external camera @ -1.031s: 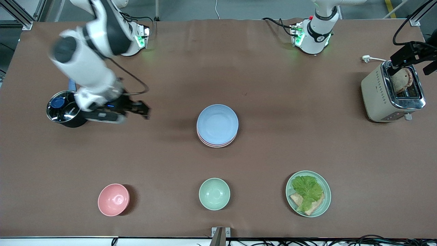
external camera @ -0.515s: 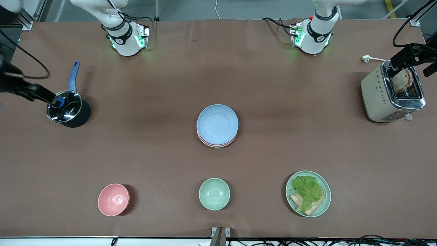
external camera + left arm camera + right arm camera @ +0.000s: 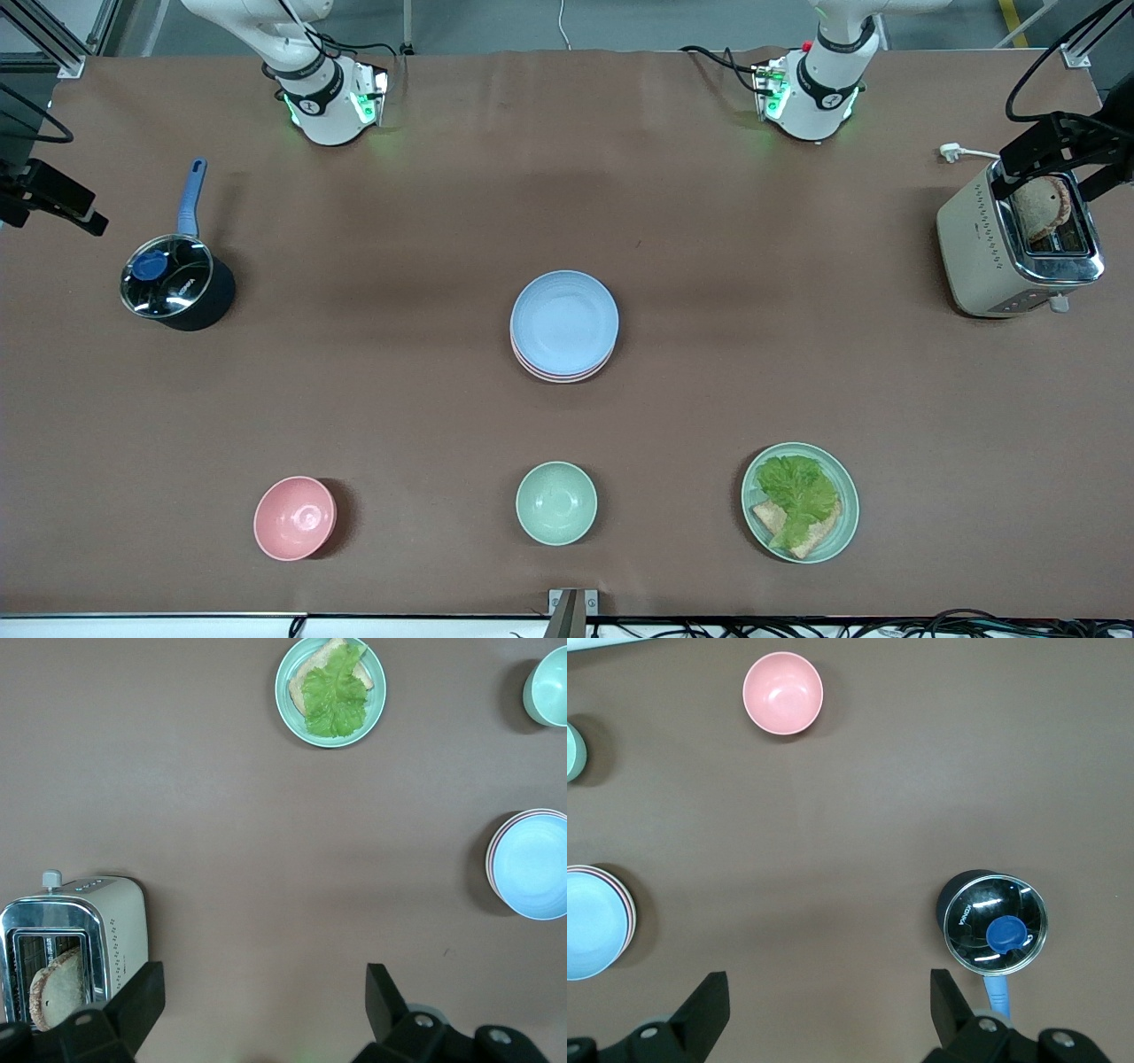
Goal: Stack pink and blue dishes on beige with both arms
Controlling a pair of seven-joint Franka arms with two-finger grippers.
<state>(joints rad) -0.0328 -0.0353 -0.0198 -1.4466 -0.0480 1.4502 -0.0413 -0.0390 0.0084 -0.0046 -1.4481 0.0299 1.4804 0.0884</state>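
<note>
With the blue plate (image 3: 564, 321) topping the pink plate (image 3: 561, 375) mid-frame in the front view, my left gripper (image 3: 264, 1003) hangs spread and empty over the toaster (image 3: 1016, 241) at right; my right gripper (image 3: 829, 1008) gapes empty at upper left above the pot (image 3: 175, 283).

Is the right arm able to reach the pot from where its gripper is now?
Probably yes: the right gripper hangs open, holding nothing, near the lidded pot, with only bare table around it.

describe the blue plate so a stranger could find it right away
Start at the middle of the brown table. The blue plate tops the only stack there, with a pink plate's rim peeking out beneath. It is flat and pale blue, unlike the smaller green bowl nearer the camera.
</note>
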